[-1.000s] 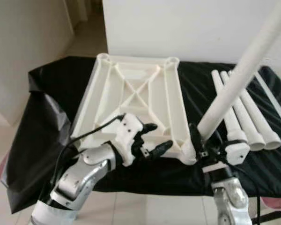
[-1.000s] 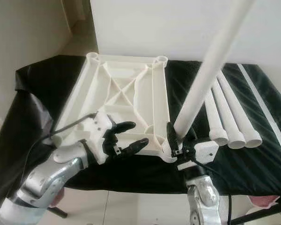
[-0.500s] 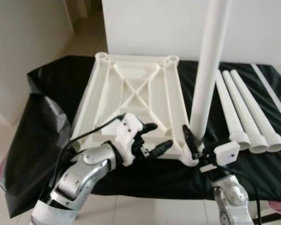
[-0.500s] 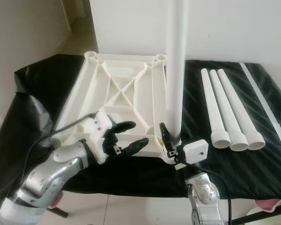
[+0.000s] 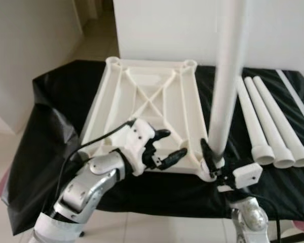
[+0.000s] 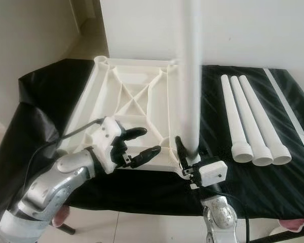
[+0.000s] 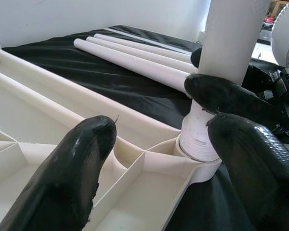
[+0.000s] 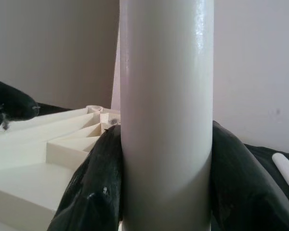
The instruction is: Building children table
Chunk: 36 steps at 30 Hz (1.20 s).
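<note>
Left eye view: tabletop [image 5: 142,106] lies upside down on black cloth [image 5: 50,116]. Leg [image 5: 227,86] stands upright in its near-right socket [image 7: 198,144] — axis vertical, right gripper [image 5: 212,161] clamped on it low. Left gripper [image 5: 164,148] spread open, empty, just beside.

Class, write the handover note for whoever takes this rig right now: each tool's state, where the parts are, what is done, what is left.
Right tool: shut on the upright leg, its threaded end at the near right corner socket of the upturned tabletop.
Left tool: open, over the tabletop's near edge.
Three spare legs lie side by side on the black cloth, right of the tabletop.
Done: first leg set upright at its socket. Left: seat it fully, then fit the other three.
</note>
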### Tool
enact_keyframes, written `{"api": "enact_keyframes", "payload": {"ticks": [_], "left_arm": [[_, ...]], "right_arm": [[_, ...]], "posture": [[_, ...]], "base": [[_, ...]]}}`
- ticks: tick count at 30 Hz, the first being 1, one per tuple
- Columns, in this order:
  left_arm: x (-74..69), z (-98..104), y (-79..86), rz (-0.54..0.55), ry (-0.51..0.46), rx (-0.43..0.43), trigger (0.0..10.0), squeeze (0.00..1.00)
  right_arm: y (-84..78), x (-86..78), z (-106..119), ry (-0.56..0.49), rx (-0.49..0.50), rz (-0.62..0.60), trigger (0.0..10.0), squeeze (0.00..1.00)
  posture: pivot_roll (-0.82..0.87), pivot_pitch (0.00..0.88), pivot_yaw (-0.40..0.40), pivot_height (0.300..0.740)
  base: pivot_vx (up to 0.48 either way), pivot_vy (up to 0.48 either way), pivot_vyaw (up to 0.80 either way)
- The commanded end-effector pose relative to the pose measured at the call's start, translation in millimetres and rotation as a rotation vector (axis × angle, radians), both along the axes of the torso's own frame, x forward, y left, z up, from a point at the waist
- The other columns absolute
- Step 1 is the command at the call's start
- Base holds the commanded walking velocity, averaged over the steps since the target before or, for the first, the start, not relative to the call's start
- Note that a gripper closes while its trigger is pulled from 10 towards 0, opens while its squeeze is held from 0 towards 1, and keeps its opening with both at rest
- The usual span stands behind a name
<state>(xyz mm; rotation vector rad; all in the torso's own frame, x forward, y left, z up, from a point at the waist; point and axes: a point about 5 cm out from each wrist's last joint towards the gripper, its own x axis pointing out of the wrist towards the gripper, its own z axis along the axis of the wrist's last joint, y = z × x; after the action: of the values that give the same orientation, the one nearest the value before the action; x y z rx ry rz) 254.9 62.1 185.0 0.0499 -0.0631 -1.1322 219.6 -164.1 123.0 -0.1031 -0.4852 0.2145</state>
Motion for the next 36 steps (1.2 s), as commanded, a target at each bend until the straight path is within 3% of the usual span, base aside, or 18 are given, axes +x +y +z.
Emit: {"api": "enact_keyframes", "payload": {"ticks": [1, 2, 3, 18, 22, 29, 36], "left_arm": [[-3.7, 0.5, -0.2, -0.079, 0.001, 0.015, 10.0, 0.0], [-3.7, 0.5, -0.2, -0.079, 0.001, 0.015, 10.0, 0.0], [-3.7, 0.8, 0.1, -0.078, 0.001, 0.016, 10.0, 0.0], [-3.5, 1.2, 1.1, -0.083, 0.0, 0.021, 10.0, 0.0], [-3.2, 1.5, 0.6, -0.086, -0.001, 0.021, 10.0, 0.0], [-4.2, 1.1, 0.0, -0.087, 0.0, 0.018, 10.0, 0.0], [-3.6, 2.0, 0.9, -0.084, -0.004, 0.02, 10.0, 0.0]], "right_arm": [[-9.4, -10.3, -42.3, 0.229, 0.042, -0.06, 10.0, 0.0], [-9.4, -10.3, -42.3, 0.229, 0.042, -0.06, 10.0, 0.0], [-10.1, -11.3, -45.8, 0.253, 0.115, -0.069, 10.0, 0.0], [-16.8, -14.8, -58.0, 0.305, 0.246, -0.15, 10.0, 0.0], [-15.8, -14.2, -57.5, 0.303, 0.213, -0.146, 10.0, 0.0], [-4.1, -18.9, -57.3, 0.289, 0.059, -0.066, 10.0, 0.0], [-7.4, -23.7, -63.6, 0.307, 0.023, -0.061, 10.0, 0.0]], "posture": [[-0.02, 0.097, 0.04, 0.74], [-0.02, 0.097, 0.04, 0.74], [-0.02, 0.098, 0.041, 0.74], [-0.02, 0.099, 0.056, 0.74], [-0.02, 0.097, 0.057, 0.74], [-0.02, 0.096, 0.053, 0.74], [-0.02, 0.093, 0.052, 0.74]], "base": [[0.0, 0.0, 0.0], [0.0, 0.0, 0.0], [0.0, 0.0, 0.0], [0.0, 0.0, 0.0], [0.0, 0.0, 0.0], [0.0, 0.0, 0.0], [0.0, 0.0, 0.0]]}}
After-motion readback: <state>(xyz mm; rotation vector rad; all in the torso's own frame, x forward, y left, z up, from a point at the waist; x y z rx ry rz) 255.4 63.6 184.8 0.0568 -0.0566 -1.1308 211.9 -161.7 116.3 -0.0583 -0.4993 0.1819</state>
